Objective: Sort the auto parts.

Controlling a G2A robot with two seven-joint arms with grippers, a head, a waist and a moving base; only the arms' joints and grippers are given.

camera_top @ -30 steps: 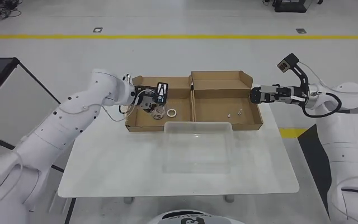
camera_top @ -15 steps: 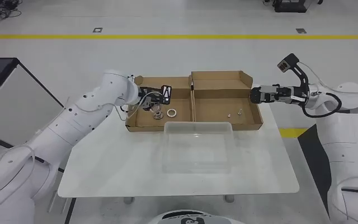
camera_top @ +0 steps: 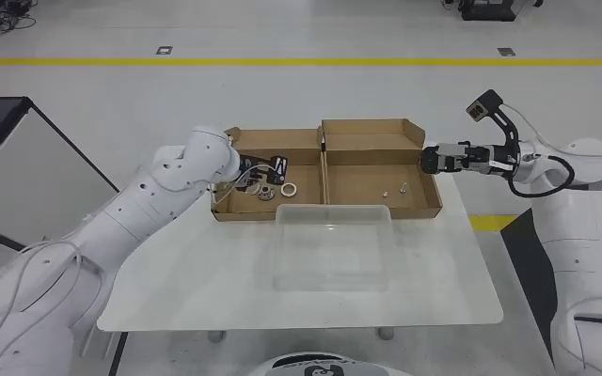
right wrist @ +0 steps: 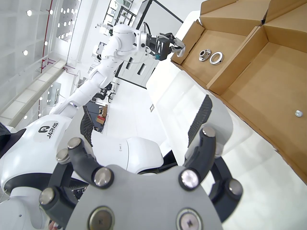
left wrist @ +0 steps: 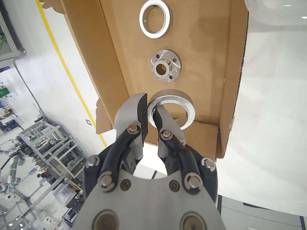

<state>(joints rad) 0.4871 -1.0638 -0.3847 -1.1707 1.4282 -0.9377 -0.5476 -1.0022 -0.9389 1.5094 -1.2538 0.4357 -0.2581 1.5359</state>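
At the outer end of the left cardboard box (camera_top: 265, 135), found the left gripper (left wrist: 149, 106) lower and closer to the box's near wall than a second before, with its arm folded in tighter behind it. Saw no shift in the flanged hub (left wrist: 165, 69), the smaller collar ring (left wrist: 155, 19) or the right arm. Judged this a lowering of the large metal ring (left wrist: 178, 101) toward the box floor beside its like, so one part nearly sorted; could not rule out a lift. Noted the pincer narrowed onto that ring's rim, one finger inside the bore and one outside, and the ring itself tilted, just short of the end wall and apart from the hub. Found the right gripper (right wrist: 146, 108) spread wide, holding nothing, beside the right cardboard box (camera_top: 372, 141) with a small bolt (right wrist: 298, 113) in it
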